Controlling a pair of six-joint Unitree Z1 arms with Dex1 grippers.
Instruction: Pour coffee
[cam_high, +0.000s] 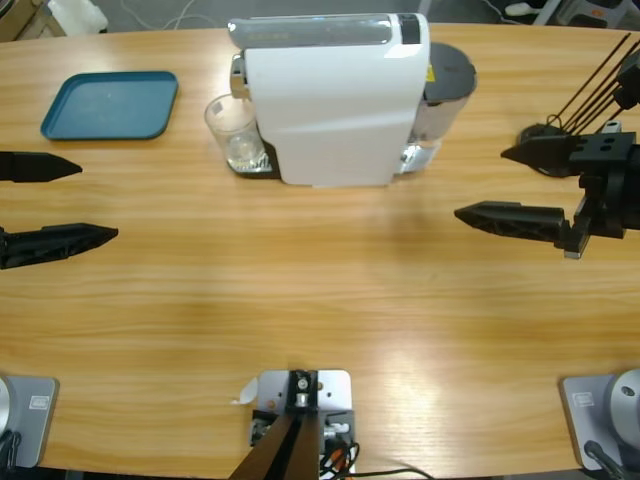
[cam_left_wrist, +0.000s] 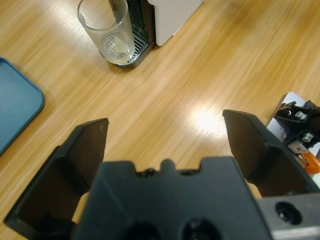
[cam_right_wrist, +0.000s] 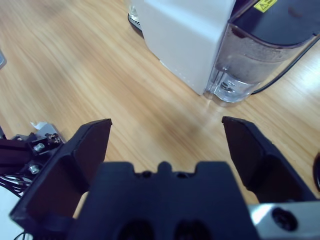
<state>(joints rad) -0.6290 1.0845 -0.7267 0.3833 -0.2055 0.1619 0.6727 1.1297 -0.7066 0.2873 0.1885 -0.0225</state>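
While both arms sit at the sides of the wooden surface (cam_high: 320, 300), the glass (cam_high: 233, 133) stands on the drip tray (cam_high: 250, 165) of the white coffee machine (cam_high: 335, 95), at the far middle of the surface. Left tool (cam_high: 65, 200) is at the left edge, jaws spread wide, gripping nothing, well apart from the glass; in the left wrist view the glass (cam_left_wrist: 107, 30) appears ahead and to the upper left of the jaws. Right tool (cam_high: 505, 185) is at the right side, also wide and holding nothing, near the machine's clear water tank (cam_right_wrist: 250, 65). Glass is clear, upright, ribbed at the base; contents cannot be told. A blue tray (cam_high: 110, 105) lies at far left.
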